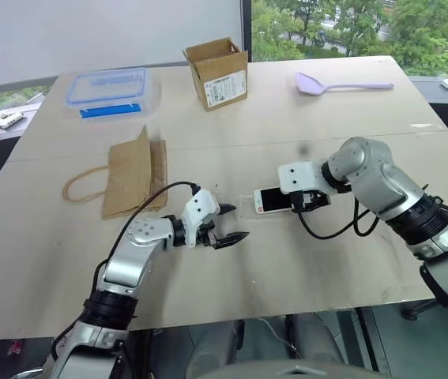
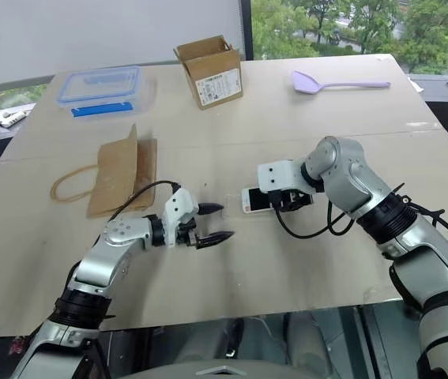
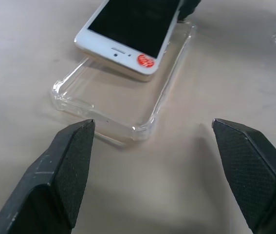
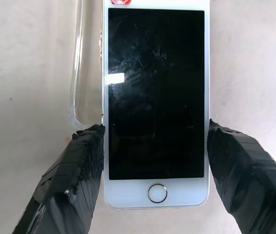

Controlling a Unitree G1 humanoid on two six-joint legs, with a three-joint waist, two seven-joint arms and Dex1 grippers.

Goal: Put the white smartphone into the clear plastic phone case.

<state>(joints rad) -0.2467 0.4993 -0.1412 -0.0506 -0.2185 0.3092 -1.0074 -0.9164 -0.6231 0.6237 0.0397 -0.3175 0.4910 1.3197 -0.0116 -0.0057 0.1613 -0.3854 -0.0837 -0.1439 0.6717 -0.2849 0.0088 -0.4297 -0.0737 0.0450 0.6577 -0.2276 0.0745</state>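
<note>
The step in hand looks like seating the phone [image 4: 156, 102] in the case [image 3: 123, 105]: the right gripper [image 4: 155, 146] clasps the phone across its width, one black finger against each long edge near the home button, and holds it screen-up over the case on the table [image 1: 326, 268]. The phone is not yet in. In the left wrist view its near end rides above the case floor, overlapping only the far part of the shell, and it sits askew, hanging past one long rim; in the right wrist view a clear rim shows beside one long edge of the phone instead of around it. The left gripper [image 1: 225, 224] hovers just short of the near end of the case, fingers spread wide with nothing between them, touching neither case nor phone. The next move probably calls for sliding the phone sideways until its edges line up inside the rims, then pressing it flat; the left gripper may need to pin the light case so it doesn't skate away. Further off, a brown paper bag [image 1: 133, 174] lies flat, an open cardboard box [image 1: 217, 73] stands upright with its contents out of sight, and a clear tub [image 1: 111, 91] sits closed under its blue-rimmed lid.
</note>
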